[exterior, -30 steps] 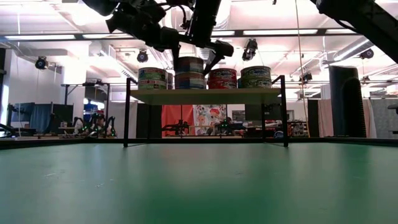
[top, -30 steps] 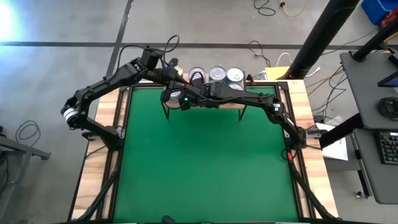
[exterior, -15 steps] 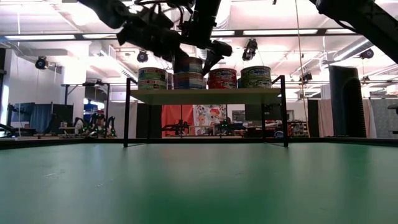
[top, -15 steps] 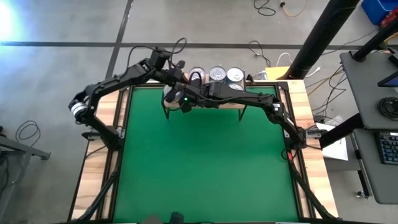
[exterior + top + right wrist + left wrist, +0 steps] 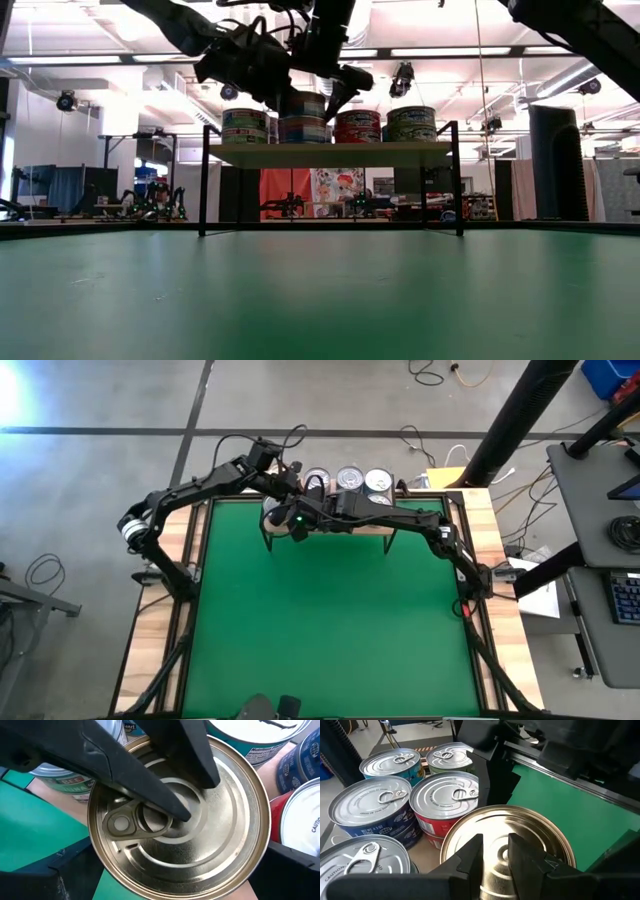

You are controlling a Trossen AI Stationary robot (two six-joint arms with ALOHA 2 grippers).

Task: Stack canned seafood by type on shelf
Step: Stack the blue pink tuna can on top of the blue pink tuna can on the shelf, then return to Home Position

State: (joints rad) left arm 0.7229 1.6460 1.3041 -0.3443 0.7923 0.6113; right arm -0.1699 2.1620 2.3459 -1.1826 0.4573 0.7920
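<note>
Over the left end of the shelf, both arms meet from opposite sides: the left gripper reaches in from behind with its fingers nearly together, tips resting on the lid of a gold-topped can. The right gripper stretches across the shelf with its fingers spread wide around that same can's sides. Other tins line the shelf to its right.

The shelf stands at the far edge of the green worktop, with grey concrete floor beyond. Looking level across the mat, a bright workshop with ceiling lights shows behind the shelf.

Both wrist views show silver-lidded cans, red- and blue-sided, in stacks just beside the gold one.
</note>
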